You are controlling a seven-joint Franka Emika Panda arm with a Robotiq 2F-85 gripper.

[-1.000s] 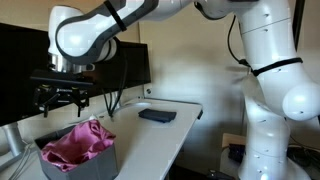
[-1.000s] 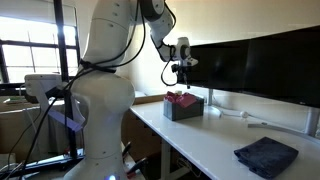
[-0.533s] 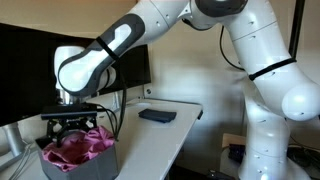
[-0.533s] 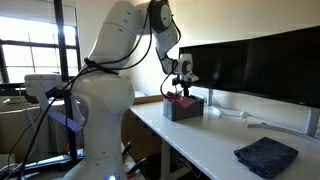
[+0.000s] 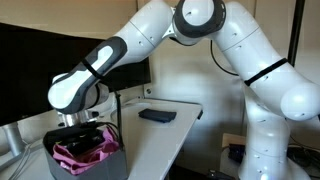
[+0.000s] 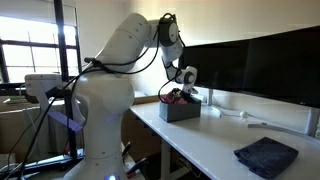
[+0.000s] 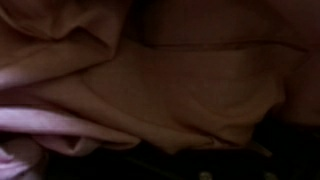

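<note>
A crumpled pink cloth (image 5: pixel 78 153) lies in a grey bin (image 5: pixel 112 165) at one end of the white table (image 5: pixel 160 140). My gripper (image 5: pixel 86 134) has come down into the bin, and its fingers are sunk in the cloth, standing wide apart with nothing gripped. The same bin (image 6: pixel 184 112), the gripper (image 6: pixel 178 96) and a bit of pink cloth (image 6: pixel 172 99) show from the side in an exterior view. In the wrist view the pink cloth (image 7: pixel 160 70) fills the picture at very close range, and the fingertips are lost in the dark lower edge.
A dark blue folded cloth (image 5: pixel 157 115) (image 6: pixel 266 155) lies further along the table. Black monitors (image 5: pixel 25 60) (image 6: pixel 250 65) stand along the table's back edge, close behind the bin. The robot's white base (image 5: pixel 270 120) stands beside the table.
The gripper has dropped from above the bin straight down into it and now presses into the pink cloth. The jaws have stayed wide apart.
</note>
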